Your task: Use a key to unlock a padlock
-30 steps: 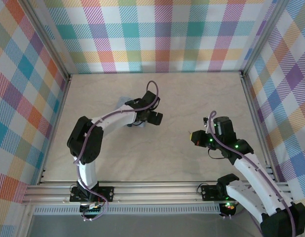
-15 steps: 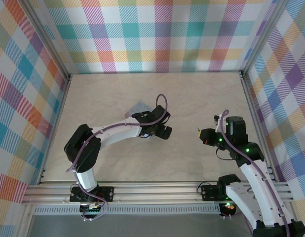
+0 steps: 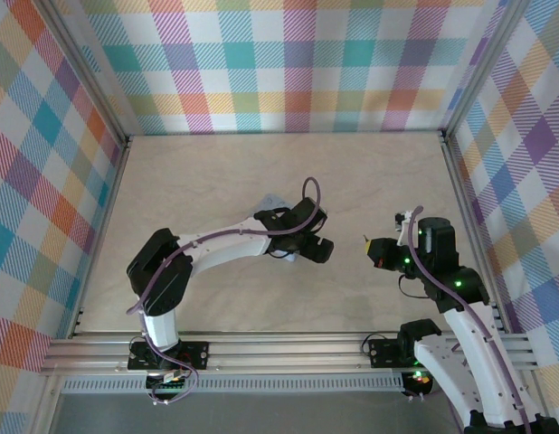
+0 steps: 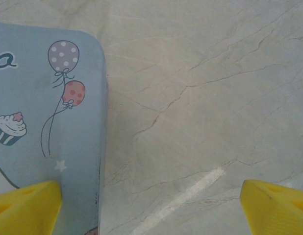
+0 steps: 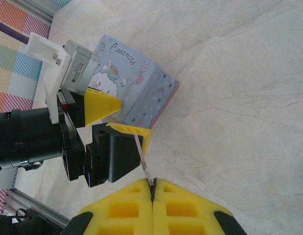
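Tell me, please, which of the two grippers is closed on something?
The right gripper: it is shut on a thin metal key, while the left gripper stands wide open over the edge of the pale blue tin.

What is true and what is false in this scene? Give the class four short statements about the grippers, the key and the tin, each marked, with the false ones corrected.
1. The right gripper is pinched shut on a thin silvery metal key. True.
2. The left gripper is shut tight. False: its yellow fingers stand wide apart.
3. The pale blue rectangular tin has two balloons drawn on it. True.
4. The tin lies next to the right arm's base. False: it lies mid-table by the left gripper.
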Robot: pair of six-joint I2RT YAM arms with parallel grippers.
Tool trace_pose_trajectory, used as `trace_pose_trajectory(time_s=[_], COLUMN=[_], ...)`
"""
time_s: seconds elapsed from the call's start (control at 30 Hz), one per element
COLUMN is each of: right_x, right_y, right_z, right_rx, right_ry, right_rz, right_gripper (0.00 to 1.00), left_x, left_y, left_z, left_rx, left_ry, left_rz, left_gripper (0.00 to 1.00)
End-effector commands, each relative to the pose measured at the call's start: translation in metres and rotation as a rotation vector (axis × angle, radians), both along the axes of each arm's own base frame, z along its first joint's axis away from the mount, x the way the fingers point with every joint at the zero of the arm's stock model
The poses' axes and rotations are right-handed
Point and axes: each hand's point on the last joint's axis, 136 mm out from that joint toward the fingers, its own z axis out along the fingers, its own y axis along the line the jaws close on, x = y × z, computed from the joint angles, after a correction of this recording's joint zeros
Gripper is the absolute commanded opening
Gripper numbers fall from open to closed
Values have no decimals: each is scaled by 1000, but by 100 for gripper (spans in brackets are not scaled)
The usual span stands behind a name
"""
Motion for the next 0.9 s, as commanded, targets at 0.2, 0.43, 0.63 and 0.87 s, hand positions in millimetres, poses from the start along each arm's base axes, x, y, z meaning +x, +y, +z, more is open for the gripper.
trace_pose_trajectory(time_s=[0.2, 0.43, 0.63, 0.87], right_x=[10, 26, 43, 72], right_y=[23, 56, 102, 166], right_z=[-5, -17, -27, -33], right_rx=[117, 183, 181, 232], right_ry=[36, 67, 88, 100], right_rz=[77, 144, 235, 328], right_gripper=[0, 0, 0, 0], left_x=[1, 0, -3, -10], left_y=[33, 109, 149, 150], left_z=[79, 76, 67, 37], left_rx=[-241, -347, -512, -520], left_ry=[-87, -66, -82, -87], left_rz=[69, 202, 227, 152], left_gripper=[96, 96, 90, 89])
